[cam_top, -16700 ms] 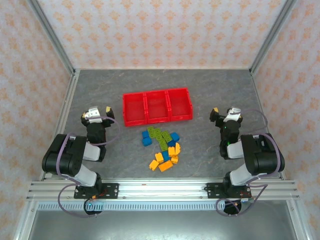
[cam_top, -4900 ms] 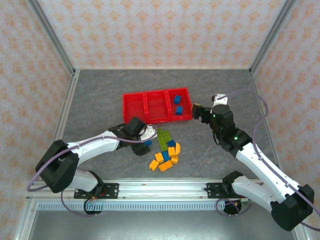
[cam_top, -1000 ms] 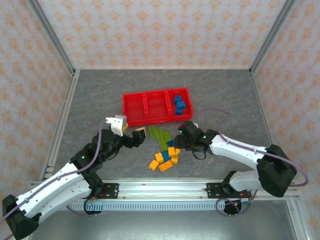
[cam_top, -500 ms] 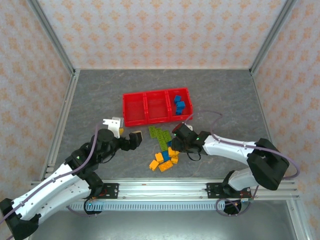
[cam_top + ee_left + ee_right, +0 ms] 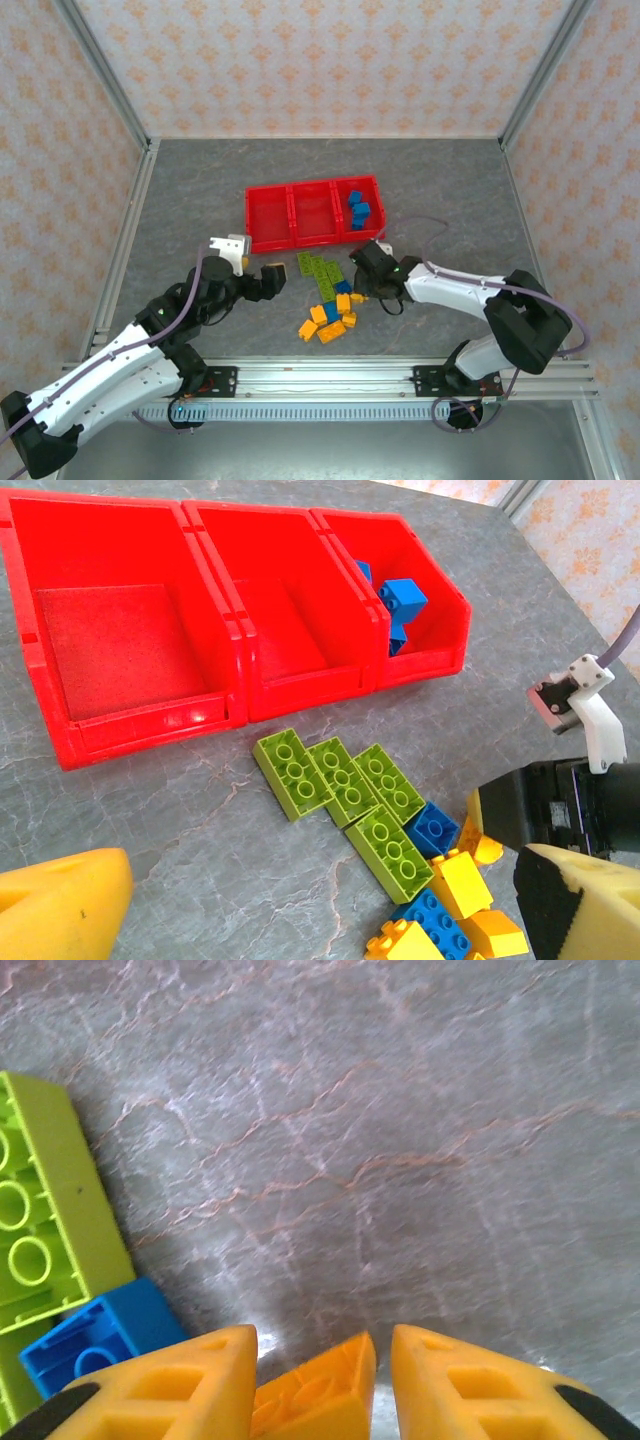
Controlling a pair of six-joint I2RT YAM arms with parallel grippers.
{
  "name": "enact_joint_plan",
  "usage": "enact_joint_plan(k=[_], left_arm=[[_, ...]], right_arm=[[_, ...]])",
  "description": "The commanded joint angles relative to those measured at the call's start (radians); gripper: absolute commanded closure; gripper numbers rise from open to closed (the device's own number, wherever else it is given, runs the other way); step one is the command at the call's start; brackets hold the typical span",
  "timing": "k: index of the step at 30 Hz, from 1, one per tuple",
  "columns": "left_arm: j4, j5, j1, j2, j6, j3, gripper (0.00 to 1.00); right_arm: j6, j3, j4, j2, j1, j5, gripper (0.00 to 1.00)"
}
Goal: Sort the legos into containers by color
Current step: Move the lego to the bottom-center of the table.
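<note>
Lego (image 5: 318,1392), orange, sits between right hand's (image 5: 322,1360) fingers in wrist view.

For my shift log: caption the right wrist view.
Right gripper straddles an orange brick beside a blue brick and green brick.

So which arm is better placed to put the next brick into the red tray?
Right. The right gripper is down at the pile with an orange brick between its fingers. The left gripper hangs open to the left of the green bricks, holding nothing.
</note>
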Motion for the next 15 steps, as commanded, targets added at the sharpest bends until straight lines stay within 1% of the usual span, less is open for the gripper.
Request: enact_joint_plan(k=[1, 3, 4, 8, 12, 15], left_arm=[[-0.023, -0.055, -0.002, -0.044, -0.019, 0.004, 0.01], [-0.016, -0.058, -0.002, -0.069, -0.02, 0.0, 0.01], [-0.016, -0.058, -0.002, -0.077, -0.02, -0.001, 0.01], [-0.03, -0.06, -0.002, -0.095, -0.018, 0.008, 0.01], [-0.031, -0.051, -0.002, -0.092, -0.018, 0.006, 0.01], [-0.031, -0.05, -0.002, -0.088, -0.017, 0.006, 0.01]], right_arm=[[-0.039, 0.037, -0.042, -0.018, -0.014, 0.045, 0.61], [-0.035, 0.041, -0.051, -0.021, -0.015, 0.041, 0.6], [-0.032, 0.04, -0.053, -0.025, -0.015, 0.039, 0.58], [-0.033, 0.032, -0.055, -0.06, -0.014, 0.025, 0.41], [-0.155, 0.055, -0.09, -0.102, -0.012, 0.0, 0.33], [-0.3, 0.109, -0.174, -0.124, 0.004, 0.01, 0.31]])
